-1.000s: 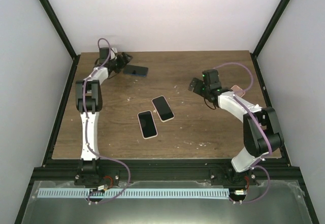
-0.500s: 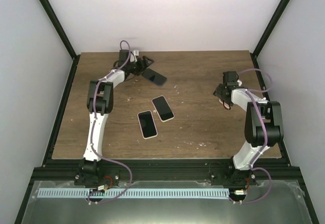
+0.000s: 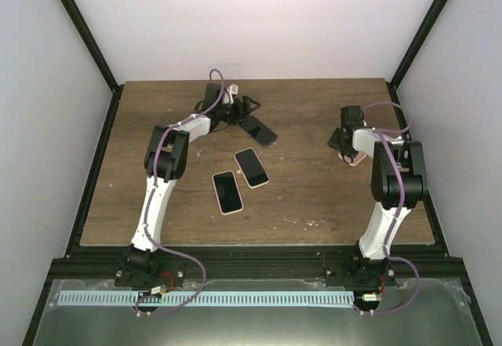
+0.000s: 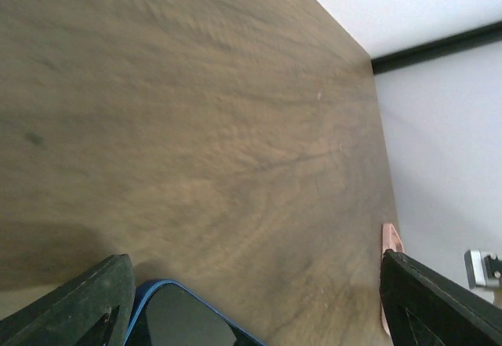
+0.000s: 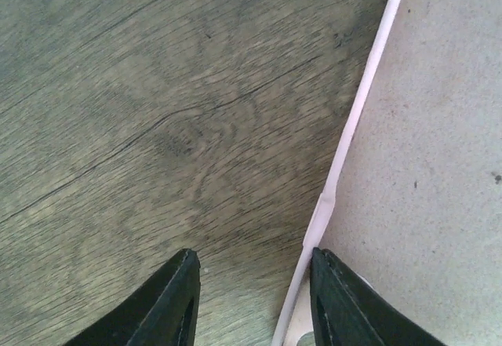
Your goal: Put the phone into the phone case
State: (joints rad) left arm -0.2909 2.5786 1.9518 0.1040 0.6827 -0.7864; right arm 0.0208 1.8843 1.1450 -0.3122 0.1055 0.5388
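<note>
One phone is in play, a dark-screened slab with a blue edge. Over the last second it has slid from the far left corner toward the middle of the far side. It travels between the wide-open jaws of the left gripper, lying against one finger and clear of the other, so it is pushed, not clamped. Well apart on the right lies the pale pink phone case. The right gripper has swung back over its rim, jaws narrowing astride it with a gap showing, not yet pinching. In my judgement, insertion has not begun. Two pink-edged phones lie untouched mid-way on the brown wooden table.
</note>
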